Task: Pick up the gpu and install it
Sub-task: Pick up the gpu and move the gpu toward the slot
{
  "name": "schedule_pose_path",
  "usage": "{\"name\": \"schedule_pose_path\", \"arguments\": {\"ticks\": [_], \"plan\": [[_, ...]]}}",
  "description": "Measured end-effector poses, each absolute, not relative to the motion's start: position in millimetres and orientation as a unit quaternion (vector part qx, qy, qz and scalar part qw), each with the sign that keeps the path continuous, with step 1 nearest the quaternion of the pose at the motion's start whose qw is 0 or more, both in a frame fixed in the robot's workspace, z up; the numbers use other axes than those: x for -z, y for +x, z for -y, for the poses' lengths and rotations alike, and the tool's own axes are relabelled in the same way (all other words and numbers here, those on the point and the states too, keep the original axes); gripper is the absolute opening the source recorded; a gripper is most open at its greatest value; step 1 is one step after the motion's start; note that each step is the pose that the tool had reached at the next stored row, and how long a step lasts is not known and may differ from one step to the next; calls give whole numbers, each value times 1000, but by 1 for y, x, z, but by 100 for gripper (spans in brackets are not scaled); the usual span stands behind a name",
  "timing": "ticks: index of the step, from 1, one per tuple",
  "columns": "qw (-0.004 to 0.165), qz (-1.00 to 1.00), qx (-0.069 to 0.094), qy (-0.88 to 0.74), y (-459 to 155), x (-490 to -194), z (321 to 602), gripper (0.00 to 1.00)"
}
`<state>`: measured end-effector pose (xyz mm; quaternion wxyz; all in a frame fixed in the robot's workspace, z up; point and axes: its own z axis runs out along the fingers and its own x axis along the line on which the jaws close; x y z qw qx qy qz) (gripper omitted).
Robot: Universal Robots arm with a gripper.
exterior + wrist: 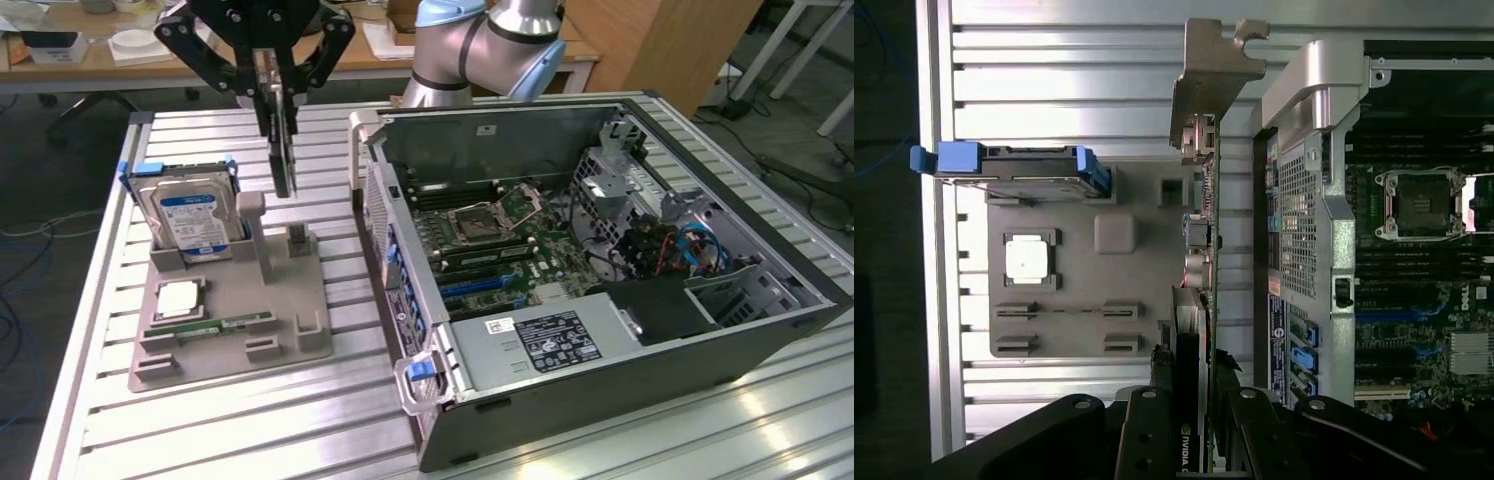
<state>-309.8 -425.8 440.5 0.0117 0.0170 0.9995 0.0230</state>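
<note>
Right, start at the near end of the exterior view. There you have the open computer case [641,400] [1324,200], lying on its side on the slatted metal surface [267,420] [1054,70]. Its labelled power supply [534,340] is closest to you. Behind that sits the motherboard [514,265], with the bare processor socket [477,222] [1417,205] near its middle.

Toward the exterior view's left of the case, just beside it, is the grey fixture [254,300] [1114,300]. At its near part a processor chip [180,298] [1031,260] lies flat in its pocket. A narrow green memory stick [227,325] lies just in front of the chip. At the fixture's far end the hard drive [190,218] [1019,170] stands upright in its slot, with blue rails on both sides.

Above the fixture's far part, between the hard drive and the case wall, you see the hand [278,100] [1192,385]. Its fingers are pressed in on the gpu [280,160] [1189,340] from both faces. The card hangs straight down, edge-on to you. In the wrist view its metal bracket [1214,80] points away from the fingers. The card's lower end seems to hang clear of the fixture, though from this angle that is hard to confirm. It is outside the case and not in any motherboard slot.

Farther back, the arm [494,40] rises behind the case. Beyond it is a second, wooden surface [80,65] carrying small clutter.
</note>
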Motion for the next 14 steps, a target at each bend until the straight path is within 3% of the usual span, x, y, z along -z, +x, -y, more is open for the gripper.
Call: {"name": "schedule_pose_path", "arguments": {"ticks": [14], "plan": [[12,-1000,-23,17,-304,-437,427,26]]}}
